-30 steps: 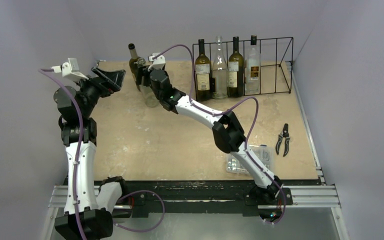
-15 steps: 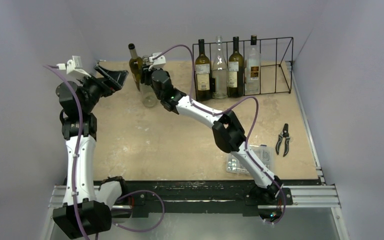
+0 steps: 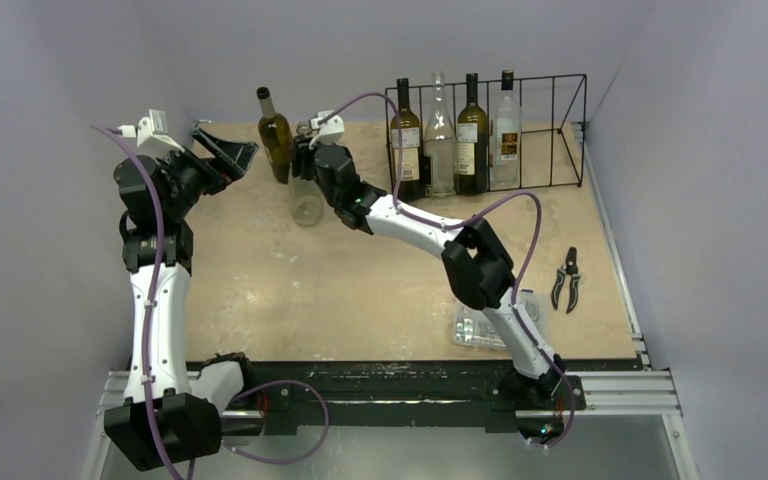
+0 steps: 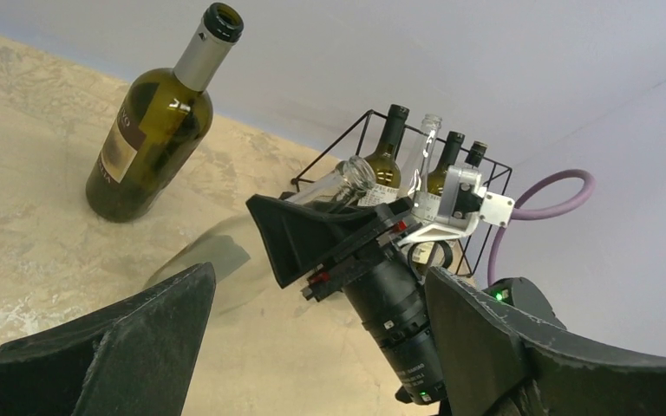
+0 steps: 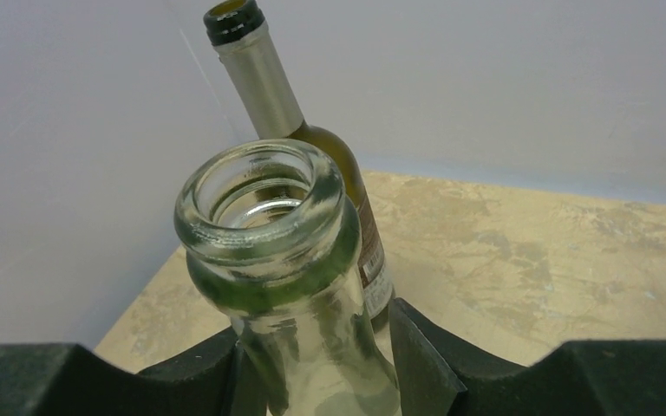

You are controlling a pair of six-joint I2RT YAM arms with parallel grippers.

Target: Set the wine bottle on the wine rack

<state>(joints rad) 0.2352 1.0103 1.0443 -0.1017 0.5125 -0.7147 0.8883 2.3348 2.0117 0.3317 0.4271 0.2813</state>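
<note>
Overhead, four bottles stand in the wine rack (image 3: 550, 78), while my clear bottle (image 3: 306, 200) is well left of it, so I judge the carry and slotting remain. My left gripper (image 3: 222, 152) hangs spread. From the left wrist, the bottle's long axis runs at a strong slant to the right, mouth up. At the right wrist, my right gripper (image 5: 316, 355) pinches its neck.

A pair of black-handled metal pruning shears (image 3: 565, 279) lies near the right edge of the beige mottled tabletop (image 3: 290, 290). 1 clear plastic compartment box (image 3: 472, 330) sits at the near edge. 1 dark green labelled glass bottle (image 3: 276, 136) stands upright, uncapped, at the far left.
</note>
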